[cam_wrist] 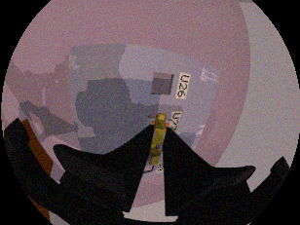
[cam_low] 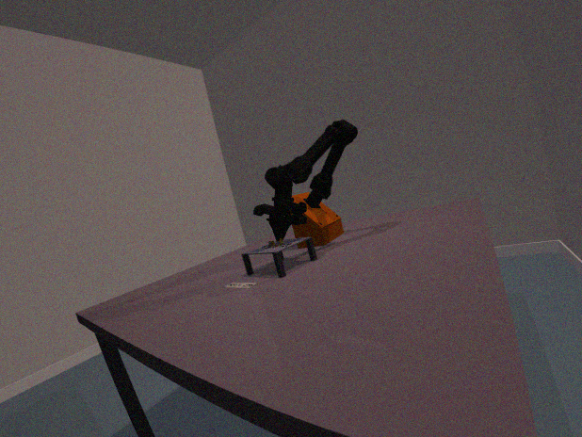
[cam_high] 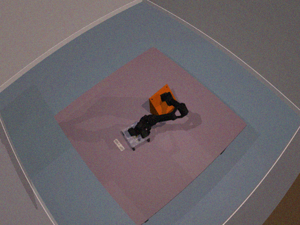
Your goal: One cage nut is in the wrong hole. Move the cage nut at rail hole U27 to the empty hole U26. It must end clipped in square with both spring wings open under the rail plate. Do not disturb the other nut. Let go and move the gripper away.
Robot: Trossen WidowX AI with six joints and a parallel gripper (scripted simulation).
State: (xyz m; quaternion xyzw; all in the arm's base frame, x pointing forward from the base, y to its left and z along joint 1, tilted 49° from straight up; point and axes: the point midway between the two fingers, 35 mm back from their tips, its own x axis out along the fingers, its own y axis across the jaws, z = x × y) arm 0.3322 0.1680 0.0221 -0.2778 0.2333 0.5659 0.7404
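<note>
Looking down through the wrist view, we have the jaws clenched on a yellow cage nut [cam_wrist: 160,131], its body pinched between the narrow fingertips. We're right beside the U27 label [cam_wrist: 176,121], so the nut is at that end of things and not in U26. Whether it sits in its hole or is raised a little, we cannot tell, because the black fingers crowd the spot.

And there's U26! The square hole [cam_wrist: 162,84] lies open, with its white label [cam_wrist: 182,86] alongside, and we can see the whole outline of the opening. Behind the pinched nut we catch more yellow, partly hidden between the fingers, near another label too small and covered for us to read. The spring wings are beyond us from here.

Out to the exterior view, and the jaws point steeply down onto the rail plate [cam_high: 140,143] [cam_low: 264,250] [cam_wrist: 197,113], which stands on dark legs [cam_high: 133,149] [cam_low: 279,265] above the pink worktop [cam_high: 150,179] [cam_low: 358,320] [cam_wrist: 122,25]. Our black arm [cam_high: 158,118] [cam_low: 316,147] rises from the sloping orange pedestal [cam_high: 156,100] [cam_low: 332,231], bends high at the elbow and reaches over the plate. Just beside the plate, we spot a pale printed card [cam_high: 119,145] [cam_low: 240,285] lying flat, its lettering too blurred for us to read.
</note>
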